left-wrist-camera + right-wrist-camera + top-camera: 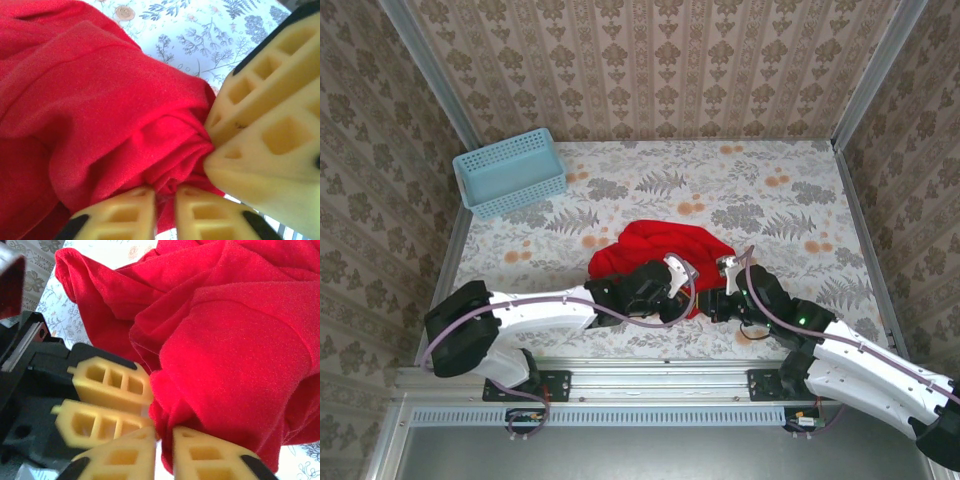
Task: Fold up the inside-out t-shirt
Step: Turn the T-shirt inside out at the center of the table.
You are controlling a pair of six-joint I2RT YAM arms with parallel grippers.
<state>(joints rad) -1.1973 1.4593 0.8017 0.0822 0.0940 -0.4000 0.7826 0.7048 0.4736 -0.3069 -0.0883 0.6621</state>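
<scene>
grip: my left gripper (165, 196) and right gripper (164, 437) narrow, pinching the inside-out t-shirt (665, 245) mid-frame | I should draw apart gently, evenly

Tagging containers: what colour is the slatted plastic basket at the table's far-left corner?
The slatted plastic basket is light blue, clearest in the top external view.

Bright, even light falls from above in the top view; shadows on the counter (770, 200) are faint and soft-edged. The inside-out t-shirt (665, 248) is so saturated there that its folds barely read. Both wrist views show its weave fairly sharp, with dark creases between lit ridges, while the patterned counter behind washes out pale and bluish. The fingers (120, 215) of the left tool (165, 196) and those (210, 455) of the right tool (164, 437) sit at the frame edge, soft and out of focus.
</scene>
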